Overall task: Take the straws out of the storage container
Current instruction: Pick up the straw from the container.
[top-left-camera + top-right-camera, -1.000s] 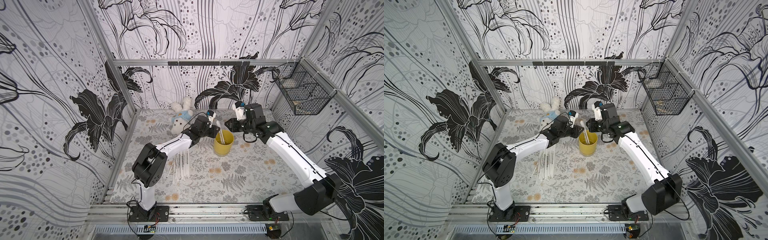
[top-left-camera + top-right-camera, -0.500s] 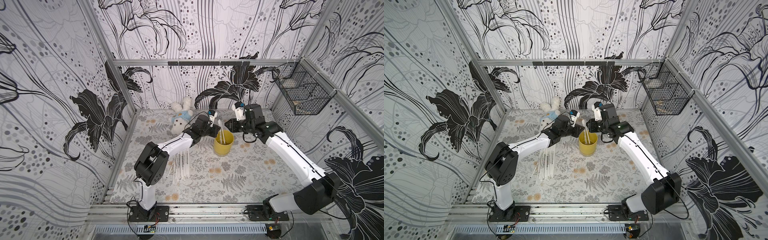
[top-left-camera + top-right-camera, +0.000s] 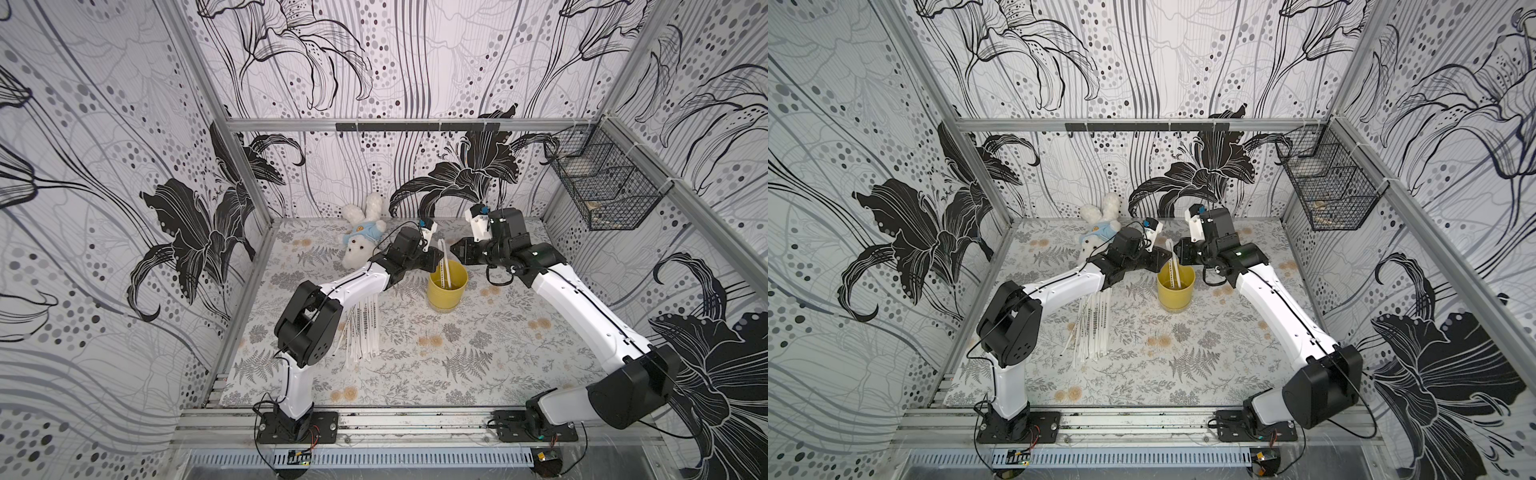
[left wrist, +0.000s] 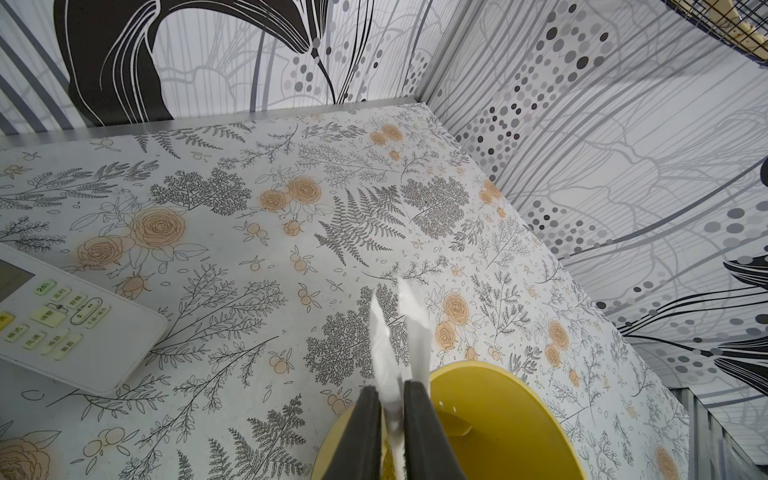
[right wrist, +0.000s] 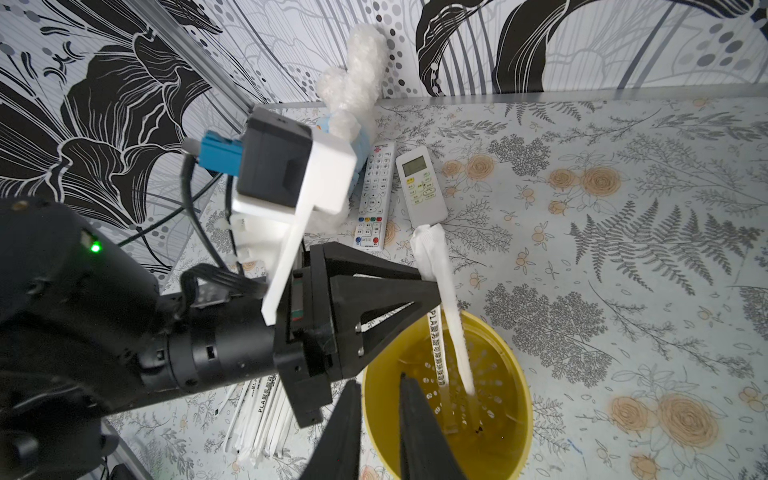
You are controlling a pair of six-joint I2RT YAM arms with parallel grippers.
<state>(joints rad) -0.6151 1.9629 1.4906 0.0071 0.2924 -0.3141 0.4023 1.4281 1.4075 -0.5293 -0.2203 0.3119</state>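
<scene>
Closing on one of two straws (image 5: 455,332) near its upper end, the left gripper (image 4: 391,409) is above the yellow cup (image 3: 446,293); the straws' lower ends stand inside it. The right gripper (image 5: 376,419) hovers well above the cup's rim. Paper-wrapped straws seem light and easily bent, so a high, gentle hold and a straight lift seem best.

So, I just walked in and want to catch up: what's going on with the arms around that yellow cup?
The left gripper, jaws nearly shut, closes on the top of one of two straws whose lower ends stand in the yellow cup. The right gripper hovers well above the cup's rim. A pile of straws lies on the table, partly under the left arm.
</scene>
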